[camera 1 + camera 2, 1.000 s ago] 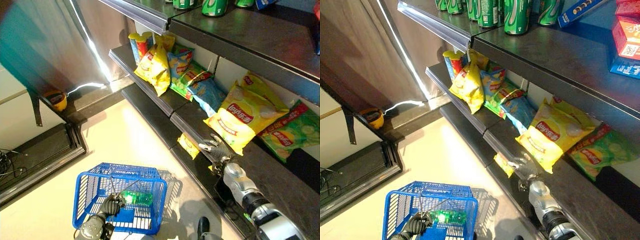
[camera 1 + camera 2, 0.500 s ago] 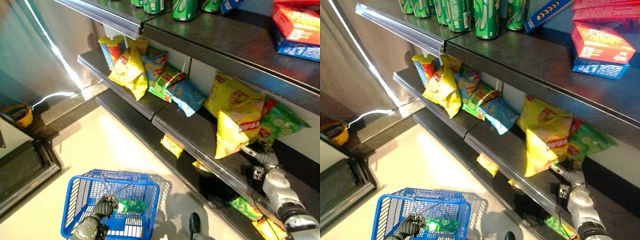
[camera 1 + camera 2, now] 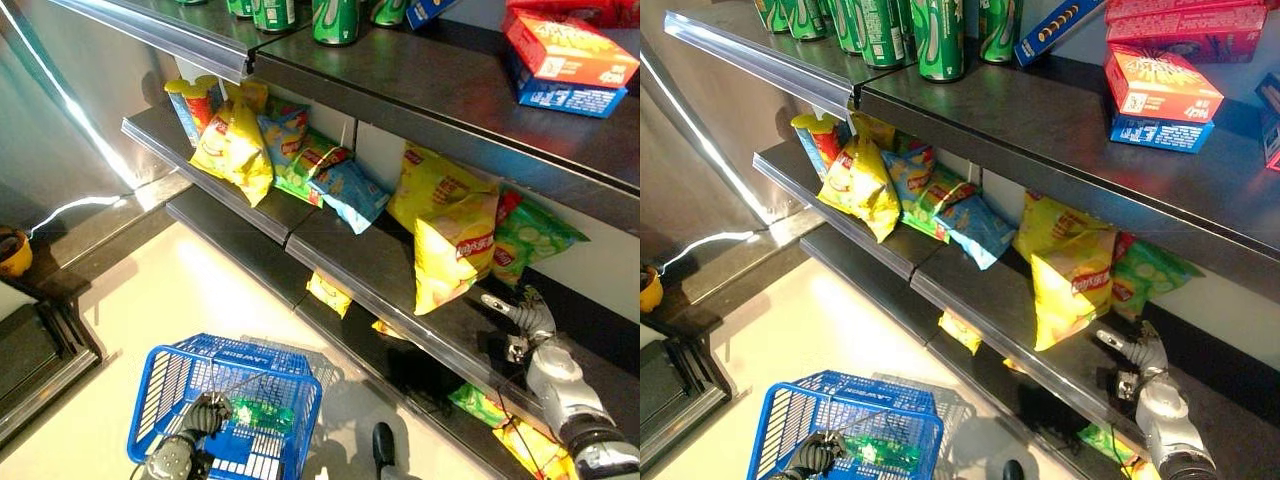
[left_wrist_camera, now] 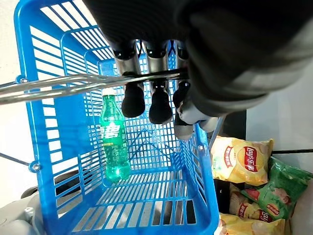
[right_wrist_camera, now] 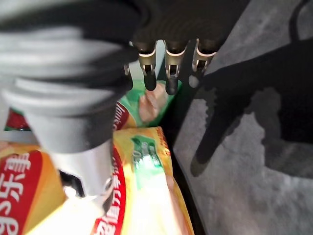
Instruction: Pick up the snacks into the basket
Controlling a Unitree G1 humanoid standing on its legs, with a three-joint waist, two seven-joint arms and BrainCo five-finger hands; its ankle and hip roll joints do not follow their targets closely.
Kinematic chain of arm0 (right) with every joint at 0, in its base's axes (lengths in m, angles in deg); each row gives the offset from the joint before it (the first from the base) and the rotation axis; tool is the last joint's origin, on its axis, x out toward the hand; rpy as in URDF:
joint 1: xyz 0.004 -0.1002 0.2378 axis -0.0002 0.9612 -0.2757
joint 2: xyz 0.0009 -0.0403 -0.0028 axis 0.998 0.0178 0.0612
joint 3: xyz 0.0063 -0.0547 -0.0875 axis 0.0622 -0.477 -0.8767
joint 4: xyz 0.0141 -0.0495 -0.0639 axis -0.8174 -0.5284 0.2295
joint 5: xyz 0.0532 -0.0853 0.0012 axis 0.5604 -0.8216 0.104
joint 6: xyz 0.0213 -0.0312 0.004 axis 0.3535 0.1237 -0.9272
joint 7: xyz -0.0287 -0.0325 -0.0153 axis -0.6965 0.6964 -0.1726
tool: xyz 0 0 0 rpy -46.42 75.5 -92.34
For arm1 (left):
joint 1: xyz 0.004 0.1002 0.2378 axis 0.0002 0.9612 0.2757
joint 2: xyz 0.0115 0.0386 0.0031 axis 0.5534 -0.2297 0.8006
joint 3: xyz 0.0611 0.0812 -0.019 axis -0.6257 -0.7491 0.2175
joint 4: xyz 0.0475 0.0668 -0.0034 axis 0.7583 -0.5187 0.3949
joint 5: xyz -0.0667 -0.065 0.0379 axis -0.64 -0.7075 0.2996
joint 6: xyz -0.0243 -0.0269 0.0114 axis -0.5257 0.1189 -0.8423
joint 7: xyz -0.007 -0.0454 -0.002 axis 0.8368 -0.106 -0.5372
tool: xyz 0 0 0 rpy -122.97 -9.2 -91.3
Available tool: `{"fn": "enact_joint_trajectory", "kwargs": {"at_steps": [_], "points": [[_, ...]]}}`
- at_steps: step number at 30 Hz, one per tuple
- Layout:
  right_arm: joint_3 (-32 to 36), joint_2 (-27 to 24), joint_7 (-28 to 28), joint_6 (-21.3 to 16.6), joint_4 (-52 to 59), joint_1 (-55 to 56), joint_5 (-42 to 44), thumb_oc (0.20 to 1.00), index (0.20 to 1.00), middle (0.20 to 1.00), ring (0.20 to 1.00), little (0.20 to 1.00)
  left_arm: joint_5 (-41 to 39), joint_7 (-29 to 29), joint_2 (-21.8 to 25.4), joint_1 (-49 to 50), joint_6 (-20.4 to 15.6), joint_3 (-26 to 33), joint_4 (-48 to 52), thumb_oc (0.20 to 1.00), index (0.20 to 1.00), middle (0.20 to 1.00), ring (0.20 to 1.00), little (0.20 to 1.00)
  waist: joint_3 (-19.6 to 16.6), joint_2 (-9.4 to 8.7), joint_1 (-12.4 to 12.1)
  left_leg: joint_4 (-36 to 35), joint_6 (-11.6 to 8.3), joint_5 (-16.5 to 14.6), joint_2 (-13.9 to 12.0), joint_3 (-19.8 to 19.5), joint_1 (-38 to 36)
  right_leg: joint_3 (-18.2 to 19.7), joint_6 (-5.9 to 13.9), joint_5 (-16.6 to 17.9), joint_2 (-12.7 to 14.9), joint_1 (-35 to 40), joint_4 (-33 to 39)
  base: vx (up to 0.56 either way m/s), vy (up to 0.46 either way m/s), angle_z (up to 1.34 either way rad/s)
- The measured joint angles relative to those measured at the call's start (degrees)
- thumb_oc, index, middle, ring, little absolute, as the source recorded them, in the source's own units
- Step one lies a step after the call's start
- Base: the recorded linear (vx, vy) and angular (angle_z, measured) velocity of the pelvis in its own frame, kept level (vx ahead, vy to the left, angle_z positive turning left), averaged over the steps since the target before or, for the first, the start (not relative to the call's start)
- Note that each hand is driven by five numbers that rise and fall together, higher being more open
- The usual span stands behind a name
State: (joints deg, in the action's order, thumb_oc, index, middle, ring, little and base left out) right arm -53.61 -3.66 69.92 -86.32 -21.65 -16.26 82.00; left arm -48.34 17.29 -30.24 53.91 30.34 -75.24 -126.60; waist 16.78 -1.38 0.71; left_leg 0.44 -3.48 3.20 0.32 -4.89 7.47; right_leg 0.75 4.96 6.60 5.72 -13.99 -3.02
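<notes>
Left hand [image 4: 161, 93] curled round basket handle [image 4: 58, 87]; blue basket [image 3: 160, 375] holds green bottle [image 4: 114, 142].

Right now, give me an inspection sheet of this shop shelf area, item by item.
Surface: dark middle shelf holds the chip bags.
Job's things: yellow chip bag upright beside a green chip bag; blue basket holds a green bottle.
Clutter: green cans and red boxes on the top shelf.
Robot hand: right hand open by the yellow bag, contact unclear; left hand curled round the basket handle.
Cables: white cord on the floor.
Surroundings: more bags on the bottom shelf.
</notes>
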Motion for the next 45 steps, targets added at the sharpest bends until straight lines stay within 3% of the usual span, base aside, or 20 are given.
{"fn": "enact_joint_trajectory", "kwargs": {"at_steps": [5,17,22,30,45], "points": [[3.51,-0.27,0.97,-0.07,-0.83,-0.05,-0.18,1.0,1.0,1.0,1.0,1.0,0.0,0.0,0.01,0.13,0.0,0.3,0.0,0.2,0.2,0.2,0.2,0.2,0.14,-0.25,0.04,-0.08,0.0,-0.01,-0.07,0.35,-0.19,0.39,-0.03,0.12,-0.14,0.01,0.16,0.0,0.001,-0.04],[3.71,-2.76,3.18,-0.26,-7.5,-6.4,0.17,1.0,1.0,1.0,1.0,1.0,-0.1,-0.04,0.46,-0.1,-0.03,1.06,0.35,0.2,0.2,0.2,0.2,0.2,2.27,-0.27,-0.01,-0.96,0.06,0.0,-0.17,4.13,-1.28,1.67,0.57,1.26,0.35,-1.32,0.26,-0.03,0.001,-0.17],[3.19,-5.75,3.45,-0.25,-11.18,-11.59,1.02,1.0,1.0,1.0,1.0,1.0,-0.14,-0.19,0.48,-0.65,-0.1,0.72,0.46,0.2,0.2,0.2,0.2,0.2,3.41,1.03,0.0,-0.97,0.2,0.1,0.13,4.73,-0.62,1.82,0.12,1.81,0.44,-2.17,0.35,-0.03,0.01,-0.04],[1.4,-13.31,3.46,-0.04,-13.35,-21.0,1.2,1.0,1.0,1.0,1.0,1.0,-2.45,-1.11,0.62,-1.1,-0.17,-0.21,3.51,0.2,0.2,0.2,0.2,0.2,5.8,4.85,-0.17,-0.64,0.42,0.41,0.19,4.11,1.07,1.06,0.1,1.84,0.97,-3.3,0.19,-0.01,-0.043,0.06],[-5.8,-13.49,1.18,0.11,-12.65,-23.87,0.59,1.0,1.0,1.0,1.0,1.0,-2.46,-1.82,0.79,-2.66,-0.16,-0.93,4.67,0.2,0.2,0.2,0.2,0.2,6.19,5.58,-0.26,0.1,0.71,0.72,1.17,2.27,2.97,-0.28,-0.05,0.71,1.89,-5.17,-2.43,0.0,-0.041,0.07]]}}
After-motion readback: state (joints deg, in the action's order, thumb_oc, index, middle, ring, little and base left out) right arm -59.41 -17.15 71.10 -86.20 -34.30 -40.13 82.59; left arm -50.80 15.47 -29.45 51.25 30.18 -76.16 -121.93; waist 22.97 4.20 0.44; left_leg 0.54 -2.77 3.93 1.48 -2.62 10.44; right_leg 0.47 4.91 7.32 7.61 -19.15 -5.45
